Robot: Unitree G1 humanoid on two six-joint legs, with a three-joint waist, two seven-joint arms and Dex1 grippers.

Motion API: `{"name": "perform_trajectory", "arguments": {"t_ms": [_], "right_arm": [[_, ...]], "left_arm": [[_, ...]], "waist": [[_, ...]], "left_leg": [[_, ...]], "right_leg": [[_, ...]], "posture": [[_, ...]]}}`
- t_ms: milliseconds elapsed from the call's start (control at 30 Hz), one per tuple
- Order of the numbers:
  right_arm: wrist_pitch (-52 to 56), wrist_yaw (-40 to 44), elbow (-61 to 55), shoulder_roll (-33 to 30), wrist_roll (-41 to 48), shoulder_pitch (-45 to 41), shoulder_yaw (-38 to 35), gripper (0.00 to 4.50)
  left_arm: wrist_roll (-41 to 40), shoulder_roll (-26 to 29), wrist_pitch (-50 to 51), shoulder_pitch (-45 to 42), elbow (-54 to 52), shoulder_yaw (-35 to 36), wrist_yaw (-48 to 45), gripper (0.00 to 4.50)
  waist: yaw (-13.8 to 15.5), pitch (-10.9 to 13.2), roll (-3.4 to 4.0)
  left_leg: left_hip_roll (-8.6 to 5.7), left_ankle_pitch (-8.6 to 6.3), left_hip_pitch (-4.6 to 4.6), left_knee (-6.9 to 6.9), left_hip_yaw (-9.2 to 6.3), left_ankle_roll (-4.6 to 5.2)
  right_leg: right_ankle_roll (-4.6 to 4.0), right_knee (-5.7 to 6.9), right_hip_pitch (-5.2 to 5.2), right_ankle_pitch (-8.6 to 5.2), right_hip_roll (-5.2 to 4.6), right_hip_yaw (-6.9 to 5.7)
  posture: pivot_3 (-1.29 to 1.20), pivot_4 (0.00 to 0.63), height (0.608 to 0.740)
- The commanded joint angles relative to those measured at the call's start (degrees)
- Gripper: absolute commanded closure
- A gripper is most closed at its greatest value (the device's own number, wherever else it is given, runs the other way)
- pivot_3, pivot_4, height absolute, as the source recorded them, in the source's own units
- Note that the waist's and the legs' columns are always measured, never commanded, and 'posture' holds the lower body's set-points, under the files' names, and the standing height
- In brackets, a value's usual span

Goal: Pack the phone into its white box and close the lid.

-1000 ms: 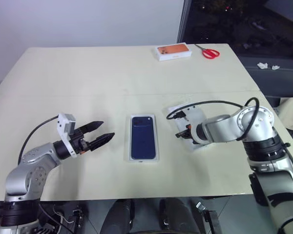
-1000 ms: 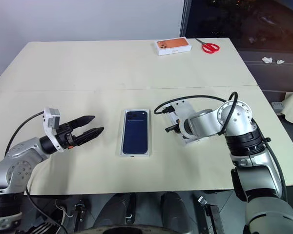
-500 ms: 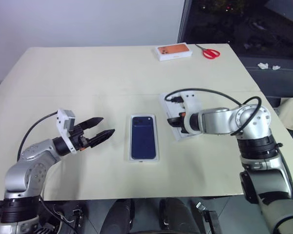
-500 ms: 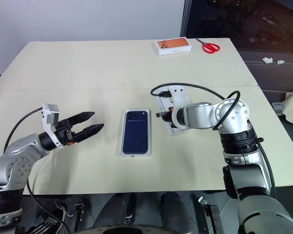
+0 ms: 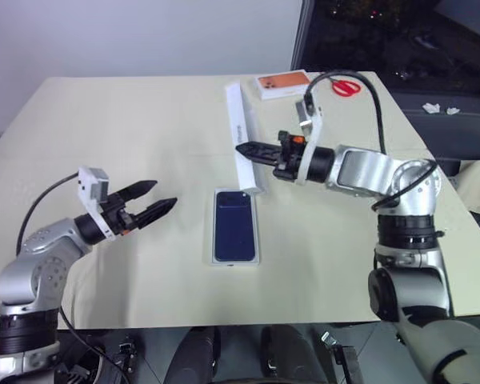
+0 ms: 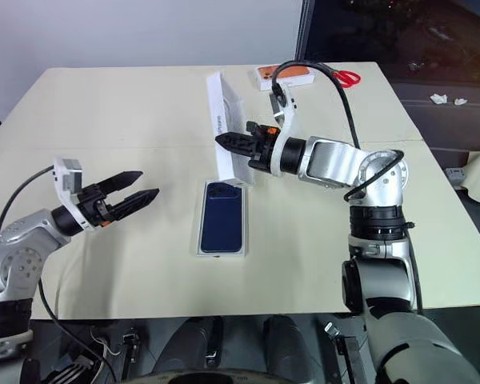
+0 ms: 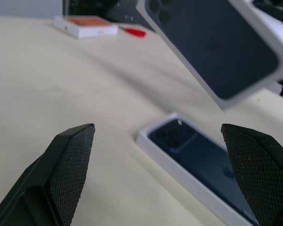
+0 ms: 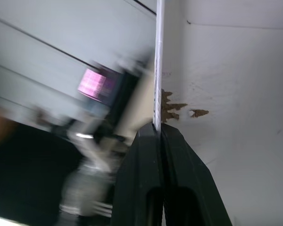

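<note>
I see the wide cream-coloured table (image 5: pixel 144 120) carrying everything. My right arm reaches in from the right, and its right gripper (image 5: pixel 248 150) has its two black fingers pinched tight on one wall of the lid (image 5: pixel 242 136), a shallow white cardboard cover. I have it raised off the table and tipped up on edge, above and just beyond the far end of the box; from the left wrist view its outer face carries the printed dark blue phone back.

My left arm sits at the near left, and the left gripper (image 5: pixel 148 198) hangs with its fingers spread wide and nothing between them, pointing toward the box from well apart.

The white box (image 5: pixel 236 260), a shallow white cardboard base, lies flat near the middle of the table, between my two arms. The phone (image 5: pixel 234 226), slim and dark navy-blue, lies inside it with its back up and the camera cluster at the far end.

At the far edge sit an orange-topped white box (image 5: pixel 285 84) and, just right of it, red-handled scissors (image 5: pixel 343 86).
</note>
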Motion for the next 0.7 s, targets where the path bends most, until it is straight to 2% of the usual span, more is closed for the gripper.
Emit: {"name": "perform_trajectory", "arguments": {"t_ms": [33, 100, 233, 400, 500, 700], "right_arm": [[-4.3, 0.2, -0.6, 8.1, 5.9, -0.5, -2.9, 4.45], [-5.0, 0.4, -1.3, 11.6, 6.5, 0.1, -2.4, 4.45], [-5.4, 1.9, -3.0, 13.7, 3.1, 3.7, 2.6, 4.45], [-6.6, 3.4, -1.4, 15.9, 3.5, 4.3, 4.9, 4.45], [-5.8, 7.7, 0.1, 16.9, -4.0, 7.3, 8.2, 4.45], [-4.7, 14.7, 2.9, 18.6, -11.2, 9.3, 10.6, 4.45]], "left_arm": [[-1.9, 1.0, 0.0, -0.8, -0.8, 2.6, 0.3, 0.00], [-2.4, 1.3, 0.5, -0.9, -0.6, 3.2, 0.4, 0.00], [-3.2, 1.8, 1.2, -0.5, -1.5, 3.7, 0.9, 0.00], [-3.4, 1.9, 1.5, 0.0, -1.9, 3.9, 1.3, 0.00], [-3.7, 1.9, 1.3, 0.1, -2.2, 4.1, 1.5, 0.00], [-4.3, 2.9, 1.4, 0.8, -1.7, 5.3, 1.4, 0.00]], "waist": [[-0.3, 0.0, 0.04], [-0.8, 0.0, 0.05], [-1.0, 0.0, 0.04], [-1.2, 0.0, 0.07], [-1.3, 0.0, 0.06], [-1.3, 0.0, 0.07]], "left_leg": [[0.00, 0.00, 0.00, 0.00, 0.01, 0.00], [0.00, 0.00, -0.01, 0.00, 0.04, 0.00], [0.00, 0.00, 0.00, 0.01, 0.03, -0.01], [-0.02, 0.00, 0.00, 0.01, 0.06, -0.01], [-0.02, 0.00, 0.00, 0.00, 0.05, -0.01], [-0.02, 0.00, 0.00, -0.01, 0.06, -0.01]], "right_leg": [[0.00, 0.04, -0.03, 0.00, 0.00, 0.02], [0.00, 0.18, -0.14, 0.00, 0.00, 0.06], [-0.01, 0.23, -0.15, -0.01, 0.00, 0.05], [-0.01, 0.25, -0.19, -0.01, -0.03, 0.08], [-0.01, 0.25, -0.20, -0.01, -0.02, 0.08], [-0.01, 0.25, -0.22, -0.01, -0.02, 0.10]], "posture": [[0.00, 0.150, 0.740], [0.00, 0.150, 0.740], [0.00, 0.150, 0.740], [0.00, 0.150, 0.740], [0.00, 0.150, 0.740], [0.00, 0.150, 0.740]]}}
